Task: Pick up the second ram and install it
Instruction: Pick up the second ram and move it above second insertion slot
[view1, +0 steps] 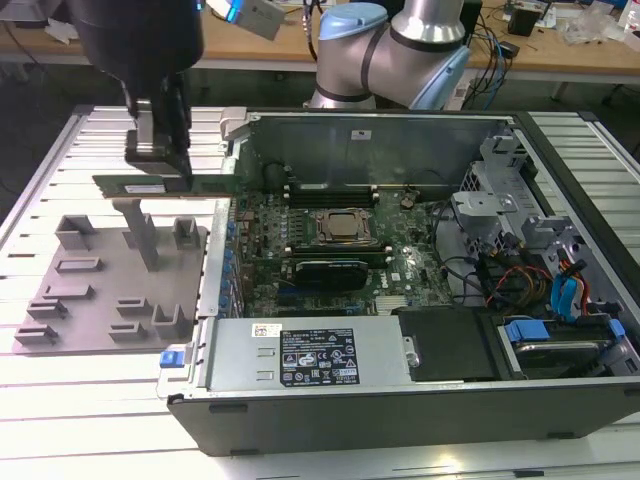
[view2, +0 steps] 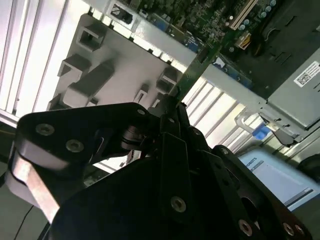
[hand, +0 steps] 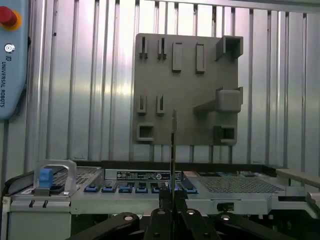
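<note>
In the exterior view my gripper (view1: 160, 165) hangs above the grey tray (view1: 100, 290), shut on the second ram (view1: 165, 185). This long, thin green board lies level, one end reaching toward the open computer case (view1: 400, 250). In the second wrist view the ram (view2: 197, 67) sticks out from between the gripper's (view2: 170, 107) black fingers, over the tray (view2: 115, 55) and the case edge. The first wrist view shows the ram (hand: 173, 145) edge-on, rising from the gripper (hand: 172, 197) in front of the tray (hand: 185, 90).
The motherboard (view1: 330, 240) lies inside the case with memory slots (view1: 330, 192) above the square silver processor (view1: 345, 225) and a black-topped card (view1: 325, 268) below it. Cables and drive bays (view1: 540, 270) fill the exterior view's right. The slatted metal table (view1: 80, 400) surrounds everything.
</note>
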